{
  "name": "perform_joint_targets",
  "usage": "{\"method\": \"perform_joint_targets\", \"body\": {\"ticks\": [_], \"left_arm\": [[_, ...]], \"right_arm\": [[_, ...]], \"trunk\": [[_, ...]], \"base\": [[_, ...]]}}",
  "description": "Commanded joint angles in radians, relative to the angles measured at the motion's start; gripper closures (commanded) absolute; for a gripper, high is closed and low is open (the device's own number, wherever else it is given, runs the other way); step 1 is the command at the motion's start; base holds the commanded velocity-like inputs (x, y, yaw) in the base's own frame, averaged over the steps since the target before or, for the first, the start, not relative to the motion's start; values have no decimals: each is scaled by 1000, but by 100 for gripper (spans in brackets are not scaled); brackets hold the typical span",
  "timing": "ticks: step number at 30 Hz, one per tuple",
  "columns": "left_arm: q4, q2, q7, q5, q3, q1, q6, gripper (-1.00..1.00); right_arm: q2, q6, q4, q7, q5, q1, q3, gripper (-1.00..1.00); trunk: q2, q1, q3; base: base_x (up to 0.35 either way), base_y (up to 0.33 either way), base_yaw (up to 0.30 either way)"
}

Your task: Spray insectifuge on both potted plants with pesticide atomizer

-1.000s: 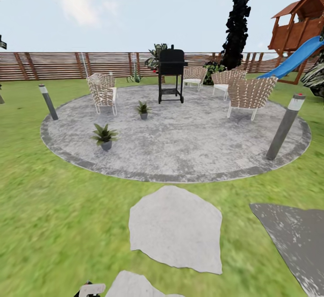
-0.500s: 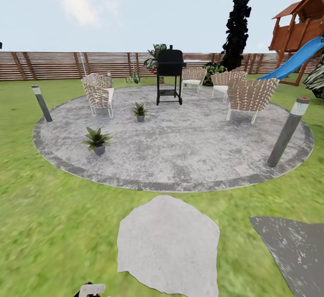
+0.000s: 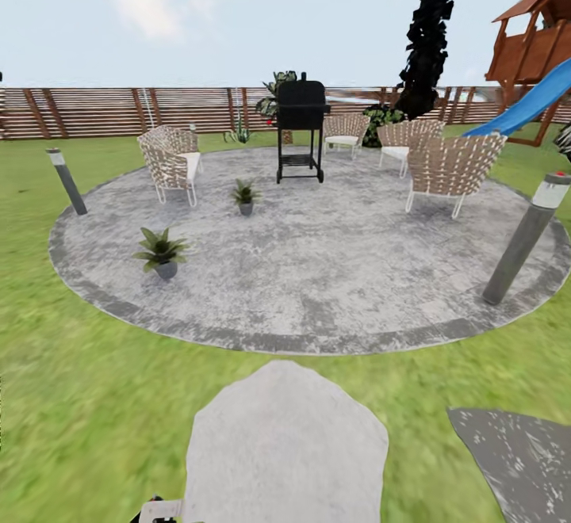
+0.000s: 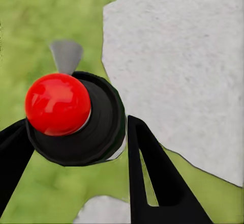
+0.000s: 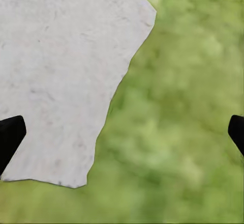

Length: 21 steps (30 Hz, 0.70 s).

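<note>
Black fingers of the left gripper (image 4: 76, 152) are closed on the pesticide atomizer (image 4: 76, 119) — its red knob faces the wrist camera, presumably carried upright for spraying. The right gripper (image 5: 122, 132) is spread wide, empty over a pale stepping stone (image 5: 61, 71) and lawn. Beyond the stone, on the round grey paving (image 3: 333, 269), the nearer potted plant (image 3: 162, 250) is set toward the left edge; the farther one (image 3: 245, 194) — beside a wicker chair (image 3: 169, 160). A black grill (image 3: 300, 128) is backed by the slatted fence (image 3: 95, 109).
</note>
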<state>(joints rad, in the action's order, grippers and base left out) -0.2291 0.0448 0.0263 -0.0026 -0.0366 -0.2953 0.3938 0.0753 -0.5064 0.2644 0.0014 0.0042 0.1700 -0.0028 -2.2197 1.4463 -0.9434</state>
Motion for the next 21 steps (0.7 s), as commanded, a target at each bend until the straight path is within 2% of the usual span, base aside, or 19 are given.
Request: {"method": "perform_joint_targets", "body": {"ticks": [1, 21], "left_arm": [[1, 0, 0, 0, -3, -1, 4, 100], [1, 0, 0, 0, -3, -1, 4, 100]], "right_arm": [[0, -3, -1, 0, 0, 0, 0, -100], [0, -3, -1, 0, 0, 0, 1, -100]], "trunk": [[0, 0, -1], [0, 0, -1]], "base": [[313, -136, 232], [318, -125, 274]]}}
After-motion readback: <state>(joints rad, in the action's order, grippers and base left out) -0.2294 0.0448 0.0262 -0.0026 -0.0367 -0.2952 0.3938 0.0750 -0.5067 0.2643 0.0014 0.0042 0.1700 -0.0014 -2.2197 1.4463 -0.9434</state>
